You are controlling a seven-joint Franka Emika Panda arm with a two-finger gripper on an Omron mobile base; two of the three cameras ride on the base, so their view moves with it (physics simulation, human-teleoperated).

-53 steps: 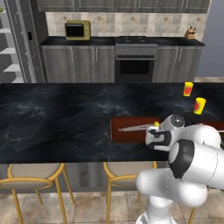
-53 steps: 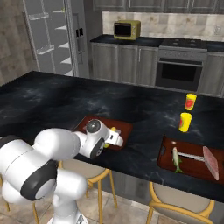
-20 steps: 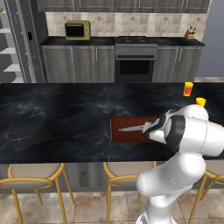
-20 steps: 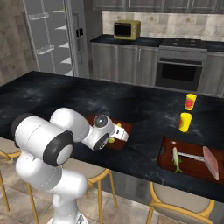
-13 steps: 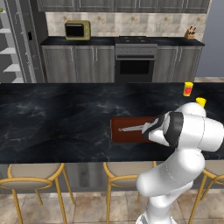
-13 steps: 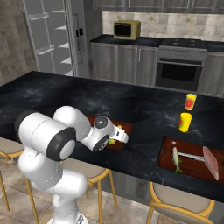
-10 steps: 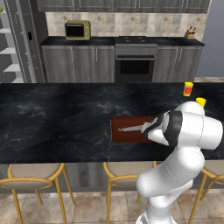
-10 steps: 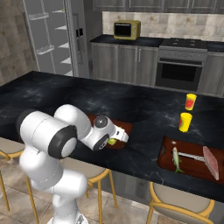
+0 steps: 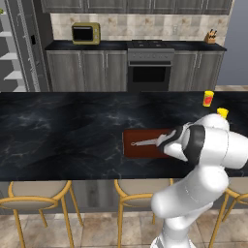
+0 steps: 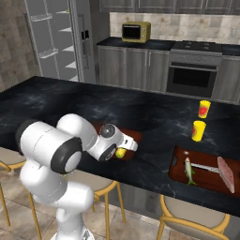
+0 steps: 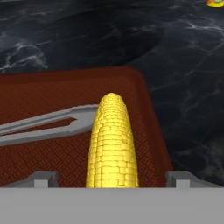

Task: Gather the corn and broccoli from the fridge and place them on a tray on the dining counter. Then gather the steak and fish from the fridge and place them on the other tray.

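**Yellow corn released on the near tray**

Yellow corn (image 11: 112, 144) lies on the red-brown tray (image 11: 39, 94) near the bench's (image 9: 63, 126) front edge, beside grey tongs (image 11: 48, 122). The end effector (image 11: 112, 178) now stands wide, its tips apart on either side of the cob; a second ago it was narrower about the cob. The corn therefore appears delivered. Steak (image 10: 226, 174) and fish (image 10: 188, 170) lie on the other tray (image 10: 180, 157). Broccoli probably remains to be fetched from the fridge (image 10: 56, 37).

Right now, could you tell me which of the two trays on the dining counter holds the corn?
The tray under the arm, left of the cups; the corn lies there beside tongs. The other tray holds fish and steak.
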